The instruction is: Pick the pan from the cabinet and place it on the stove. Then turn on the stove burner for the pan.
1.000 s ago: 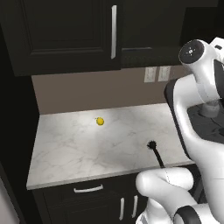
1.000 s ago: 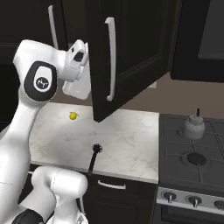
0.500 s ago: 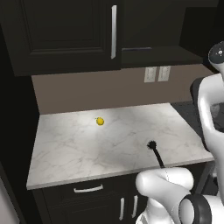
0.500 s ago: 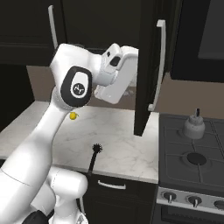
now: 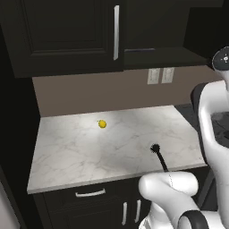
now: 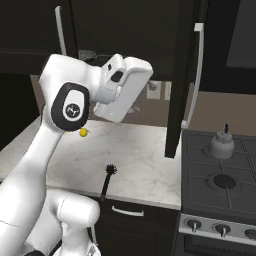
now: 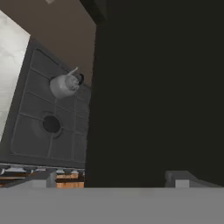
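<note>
The cabinet [image 6: 125,30] hangs over the counter, its right door [image 6: 180,75] swung out nearly edge-on, with a long silver handle [image 6: 197,75]. My hand [image 6: 124,89] hovers just left of that door, in front of the dark cabinet opening. In the hand view my gripper [image 7: 111,178] is open with nothing between its fingertips [image 7: 43,177], and the dark door [image 7: 153,87] looms right ahead. The stove [image 6: 220,180] lies to the right, seen again as the stove [image 7: 39,122] below the hand. The pan is hidden in the dark cabinet.
A small silver kettle [image 6: 221,145] stands on the stove's back burner. On the white marble counter [image 5: 76,152] lie a yellow lemon [image 5: 102,124] and a black brush [image 5: 159,156]. Stove knobs [image 6: 207,227] line its front. The left cabinet door [image 5: 67,31] is shut.
The right cabinet door has swung further open to the right and now stands nearly edge-on. My hand has followed it rightward, staying open.
</note>
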Robot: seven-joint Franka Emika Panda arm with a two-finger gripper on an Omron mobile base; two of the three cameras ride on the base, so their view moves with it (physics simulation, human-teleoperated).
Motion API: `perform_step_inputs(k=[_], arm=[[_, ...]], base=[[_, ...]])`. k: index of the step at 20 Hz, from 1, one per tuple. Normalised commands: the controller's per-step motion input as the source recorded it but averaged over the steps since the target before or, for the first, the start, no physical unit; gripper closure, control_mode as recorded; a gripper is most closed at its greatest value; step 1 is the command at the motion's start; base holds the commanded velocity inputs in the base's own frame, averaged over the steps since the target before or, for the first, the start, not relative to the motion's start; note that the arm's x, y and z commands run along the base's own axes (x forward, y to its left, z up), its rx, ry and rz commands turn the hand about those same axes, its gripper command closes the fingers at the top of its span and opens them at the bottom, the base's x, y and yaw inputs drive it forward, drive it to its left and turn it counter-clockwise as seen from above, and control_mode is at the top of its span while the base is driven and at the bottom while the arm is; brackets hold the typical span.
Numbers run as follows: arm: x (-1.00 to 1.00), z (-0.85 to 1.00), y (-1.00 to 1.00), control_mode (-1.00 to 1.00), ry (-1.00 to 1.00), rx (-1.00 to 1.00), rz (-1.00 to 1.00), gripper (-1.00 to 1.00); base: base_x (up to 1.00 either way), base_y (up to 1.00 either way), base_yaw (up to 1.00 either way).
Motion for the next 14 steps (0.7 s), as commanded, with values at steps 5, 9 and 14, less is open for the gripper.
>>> perform_step_inputs(k=[5,9,14], arm=[[-0.37,-0.03,1.0,-1.0,-0.18,0.0,0.01,-1.0],[-0.21,0.0,1.0,-1.0,-0.3,0.02,0.0,-1.0],[-0.01,0.0,1.0,-1.0,-0.27,0.07,0.01,-1.0]], base=[[0.0,0.0,0.0],[0.0,0.0,0.0],[0.0,0.0,0.0]])
